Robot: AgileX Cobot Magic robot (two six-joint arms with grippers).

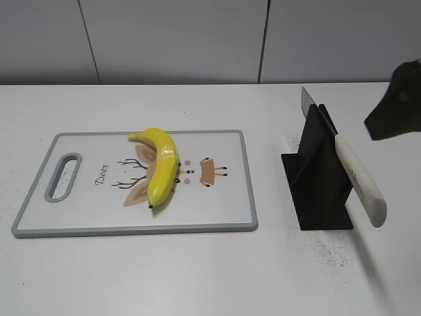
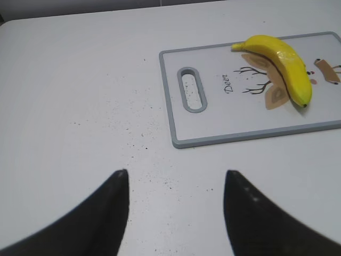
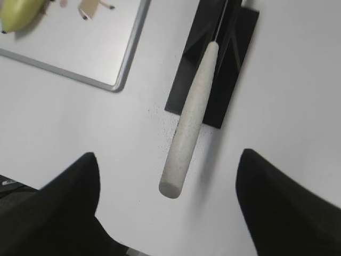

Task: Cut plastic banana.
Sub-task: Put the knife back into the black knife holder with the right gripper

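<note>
The plastic banana (image 1: 161,168), glossy yellow with dark tips, lies on the white cutting board (image 1: 85,220) with a grey rim and a deer print. It also shows in the left wrist view (image 2: 282,63) and at the top left of the right wrist view (image 3: 18,13). A knife with a pale speckled handle (image 1: 360,184) rests slanted in a black stand (image 1: 316,178). In the right wrist view the handle (image 3: 189,128) points toward my open right gripper (image 3: 168,160), which hovers above it and holds nothing. My left gripper (image 2: 176,178) is open and empty over bare table, left of the board (image 2: 176,125).
The white table carries fine dark specks around the board and the stand. A grey panelled wall runs behind the table. A dark part of the right arm (image 1: 398,102) shows at the right edge of the exterior view.
</note>
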